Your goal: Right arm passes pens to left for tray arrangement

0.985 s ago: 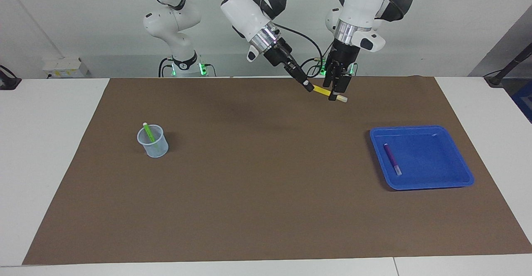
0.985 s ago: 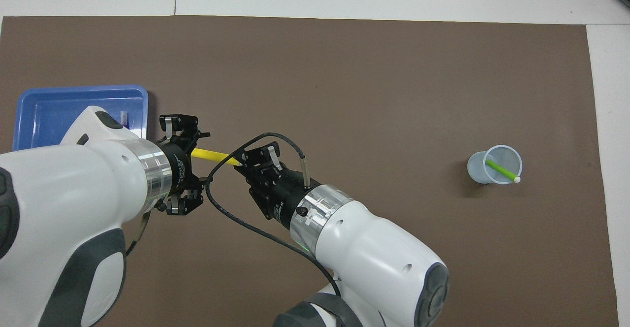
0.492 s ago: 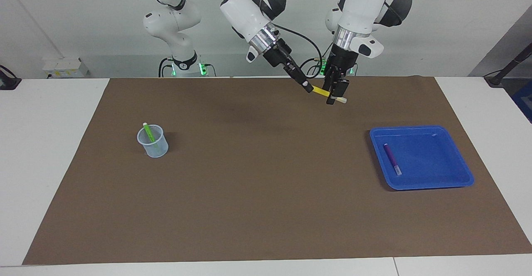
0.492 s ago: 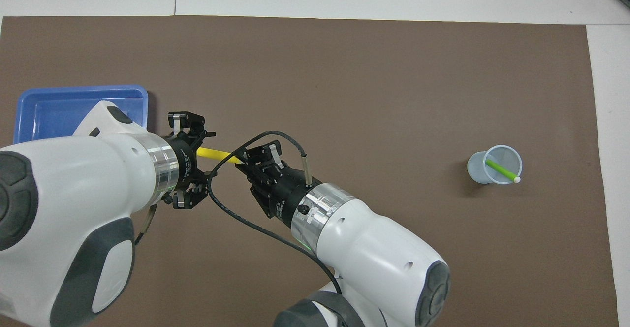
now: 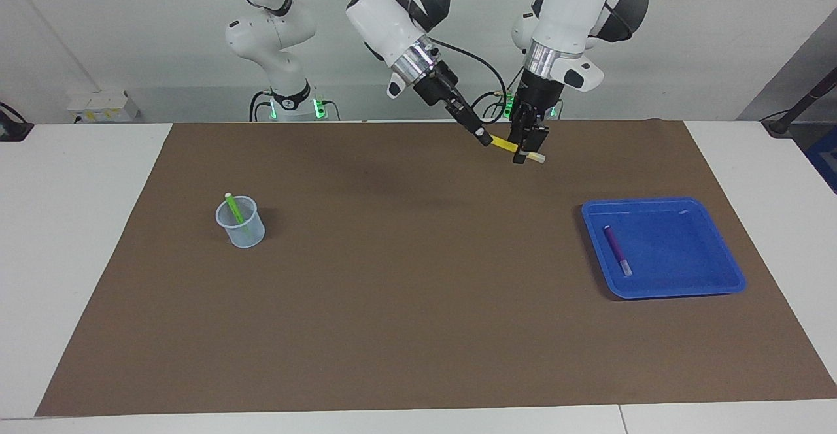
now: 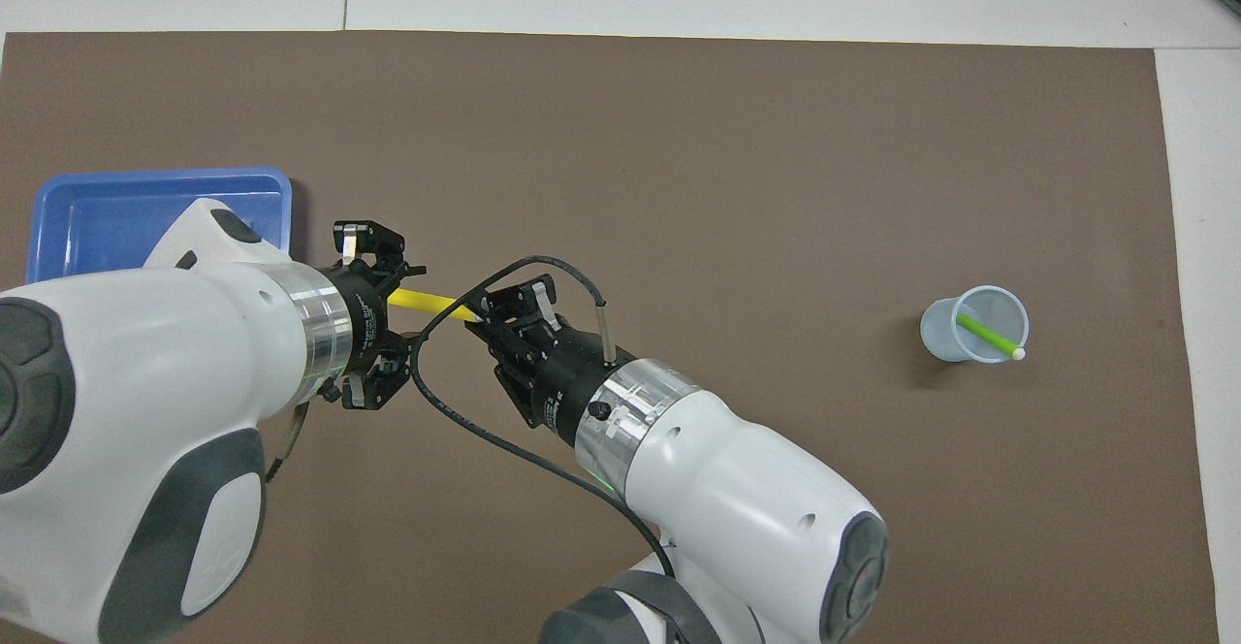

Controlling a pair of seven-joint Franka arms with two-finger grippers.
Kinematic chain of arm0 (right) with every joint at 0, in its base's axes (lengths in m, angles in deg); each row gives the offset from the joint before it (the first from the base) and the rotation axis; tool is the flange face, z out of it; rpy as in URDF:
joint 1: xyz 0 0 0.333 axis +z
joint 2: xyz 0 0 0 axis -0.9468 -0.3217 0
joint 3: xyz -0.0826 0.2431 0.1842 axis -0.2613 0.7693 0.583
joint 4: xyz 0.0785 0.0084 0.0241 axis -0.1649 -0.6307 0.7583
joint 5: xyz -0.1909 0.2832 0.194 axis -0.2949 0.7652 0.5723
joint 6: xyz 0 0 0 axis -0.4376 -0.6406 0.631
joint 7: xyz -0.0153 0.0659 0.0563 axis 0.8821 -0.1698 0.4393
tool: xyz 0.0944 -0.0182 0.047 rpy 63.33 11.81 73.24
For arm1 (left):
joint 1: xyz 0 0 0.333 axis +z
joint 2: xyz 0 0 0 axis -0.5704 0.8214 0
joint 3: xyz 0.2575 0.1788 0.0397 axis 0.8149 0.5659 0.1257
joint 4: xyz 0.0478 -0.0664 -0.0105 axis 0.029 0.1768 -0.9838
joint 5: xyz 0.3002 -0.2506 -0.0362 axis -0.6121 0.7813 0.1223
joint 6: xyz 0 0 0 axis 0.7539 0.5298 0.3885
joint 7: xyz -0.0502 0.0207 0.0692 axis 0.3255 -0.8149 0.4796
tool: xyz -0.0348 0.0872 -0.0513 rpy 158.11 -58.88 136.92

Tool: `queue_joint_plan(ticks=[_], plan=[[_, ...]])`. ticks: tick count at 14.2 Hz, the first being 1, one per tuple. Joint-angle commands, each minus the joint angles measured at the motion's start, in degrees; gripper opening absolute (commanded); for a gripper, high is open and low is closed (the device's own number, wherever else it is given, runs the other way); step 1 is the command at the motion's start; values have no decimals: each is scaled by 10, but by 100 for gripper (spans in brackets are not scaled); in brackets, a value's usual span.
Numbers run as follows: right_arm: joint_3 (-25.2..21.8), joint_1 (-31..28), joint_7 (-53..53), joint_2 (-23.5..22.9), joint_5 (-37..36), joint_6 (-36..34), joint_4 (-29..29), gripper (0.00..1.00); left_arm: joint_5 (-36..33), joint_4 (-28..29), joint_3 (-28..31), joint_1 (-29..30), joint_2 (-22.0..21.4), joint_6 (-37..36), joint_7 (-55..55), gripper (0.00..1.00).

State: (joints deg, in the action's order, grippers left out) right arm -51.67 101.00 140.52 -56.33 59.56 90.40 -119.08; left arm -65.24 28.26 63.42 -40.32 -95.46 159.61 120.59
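The right gripper [image 5: 483, 136] [image 6: 475, 314] is shut on one end of the yellow pen [image 5: 503, 142] [image 6: 427, 304] and holds it in the air over the middle part of the mat. The left gripper [image 5: 527, 151] [image 6: 373, 306] hangs from above around the pen's other, whitish end; whether it grips the pen does not show. A purple pen [image 5: 614, 248] lies in the blue tray [image 5: 660, 202] [image 6: 145, 178] toward the left arm's end. The green pen [image 5: 233, 208] [image 6: 987, 334] stands tilted in a cup.
The translucent cup [image 5: 243, 233] [image 6: 945, 334] stands on the brown mat [image 5: 405, 290] toward the right arm's end. In the overhead view the left arm covers part of the tray. A black cable [image 6: 456, 411] loops from the right wrist.
The left gripper has narrowed around the yellow pen's whitish end and its arm has tilted a little. The right gripper and the pen have hardly moved.
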Motion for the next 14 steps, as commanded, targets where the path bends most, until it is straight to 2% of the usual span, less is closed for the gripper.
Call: queue_joint_plan(ticks=[1, 14], plan=[[3, -3, -16, -7, 13, 10, 9, 0, -3, 0, 3, -4, 1, 2, -5, 56], [3, -13, -76, -7, 13, 9, 5, 0, -3, 2, 3, -4, 1, 1, -5, 25]])
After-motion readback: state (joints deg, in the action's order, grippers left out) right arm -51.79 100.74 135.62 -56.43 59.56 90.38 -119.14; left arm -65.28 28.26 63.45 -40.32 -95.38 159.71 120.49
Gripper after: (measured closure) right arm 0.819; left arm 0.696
